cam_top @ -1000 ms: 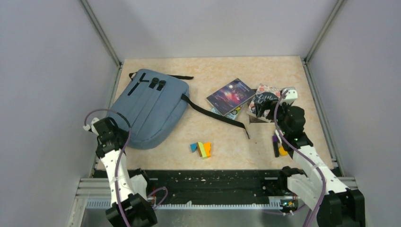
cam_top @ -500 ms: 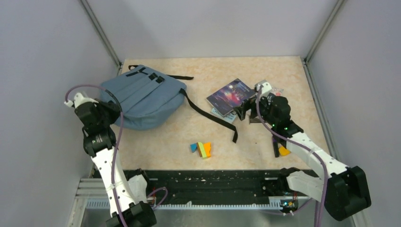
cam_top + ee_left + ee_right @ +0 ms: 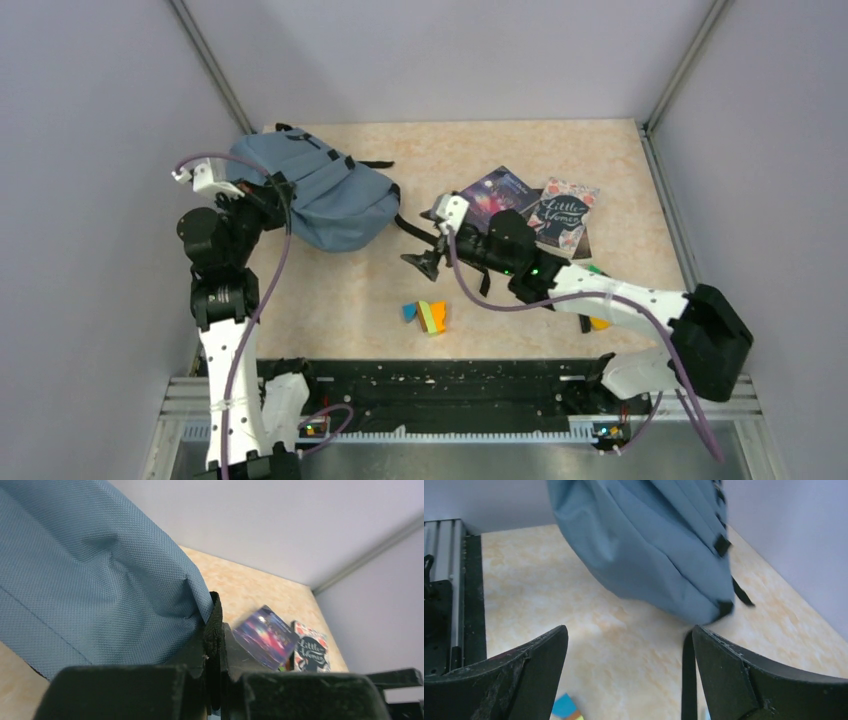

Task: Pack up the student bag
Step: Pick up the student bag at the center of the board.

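Note:
The student bag (image 3: 325,195) is a slate-blue backpack, bunched up at the far left of the table. My left gripper (image 3: 268,196) is at its left side, shut on a black edge strap of the bag (image 3: 215,611), with blue fabric (image 3: 85,575) filling the left wrist view. My right gripper (image 3: 426,262) is open and empty, high over the table just right of the bag. In the right wrist view the bag (image 3: 644,540) hangs ahead of the gripper (image 3: 629,652), and a black strap (image 3: 687,680) runs beside the right finger.
A purple galaxy book (image 3: 495,192) and a "Little Women" book (image 3: 563,214) lie at the back right, also in the left wrist view (image 3: 265,637). Coloured blocks (image 3: 427,316) sit near the front middle. An orange piece (image 3: 599,322) lies under the right arm. Grey walls enclose the table.
My left gripper has risen and pulled the bag up and toward the far left corner. My right arm has swung left from the books to the table's middle, near the bag's strap.

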Robot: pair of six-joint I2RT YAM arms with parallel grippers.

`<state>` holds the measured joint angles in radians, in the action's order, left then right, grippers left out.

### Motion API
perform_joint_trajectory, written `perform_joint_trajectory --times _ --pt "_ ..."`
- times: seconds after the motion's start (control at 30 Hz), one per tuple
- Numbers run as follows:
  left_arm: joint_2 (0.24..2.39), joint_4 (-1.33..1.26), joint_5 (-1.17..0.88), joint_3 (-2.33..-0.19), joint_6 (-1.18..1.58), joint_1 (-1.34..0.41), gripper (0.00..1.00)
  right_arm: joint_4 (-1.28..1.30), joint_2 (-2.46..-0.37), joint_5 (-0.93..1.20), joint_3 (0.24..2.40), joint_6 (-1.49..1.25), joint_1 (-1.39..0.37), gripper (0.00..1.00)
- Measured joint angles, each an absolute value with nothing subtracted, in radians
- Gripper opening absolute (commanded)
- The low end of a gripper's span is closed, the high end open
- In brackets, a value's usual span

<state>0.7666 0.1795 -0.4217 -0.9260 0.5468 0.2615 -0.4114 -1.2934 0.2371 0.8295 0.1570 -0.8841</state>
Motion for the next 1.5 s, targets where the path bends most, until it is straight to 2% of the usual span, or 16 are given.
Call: perform_joint_trajectory --times 0.2,0.47,1.1,1.5 --pt "0.719 0.050 -0.564 -0.839 0.574 0.253 0.00 -0.545 -1.487 0.256 0.936 0.278 -0.993 0.95" --pt "0.693 0.013 -0.617 -0.828 0.585 0.250 0.00 -0.677 -1.631 0.209 0.991 0.404 -1.032 0.96" --pt "0.676 0.003 -0.583 -0.822 0.585 0.250 0.00 -0.942 -1.739 0.001 0.968 0.531 -1.157 0.99" --pt "0.676 0.008 -0.559 -0.817 0.581 0.250 0.00 -1.001 -1.811 -0.142 0.961 0.601 -1.182 0.99"
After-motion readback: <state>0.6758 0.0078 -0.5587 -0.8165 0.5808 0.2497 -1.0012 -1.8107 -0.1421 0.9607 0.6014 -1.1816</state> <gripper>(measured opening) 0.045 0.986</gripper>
